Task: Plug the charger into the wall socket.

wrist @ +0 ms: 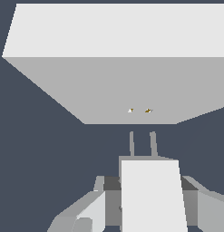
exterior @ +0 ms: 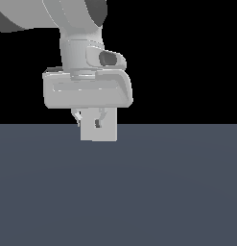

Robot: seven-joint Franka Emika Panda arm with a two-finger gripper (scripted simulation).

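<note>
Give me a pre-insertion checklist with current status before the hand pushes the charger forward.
1. Charger held in the hand: ok, fingers flank it on both sides.
2. Prongs facing the wall socket: ok.
3. Prongs not yet in the socket holes: ok, a gap shows in the wrist view.
4. Prongs lined up sideways with holes: ok, roughly.
5. Height match with holes: cannot tell.
6. Path between prongs and socket clear: ok.

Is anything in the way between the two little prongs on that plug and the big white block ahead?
No. In the wrist view, only bare dark floor shows between the charger prongs and the wall socket.
</note>
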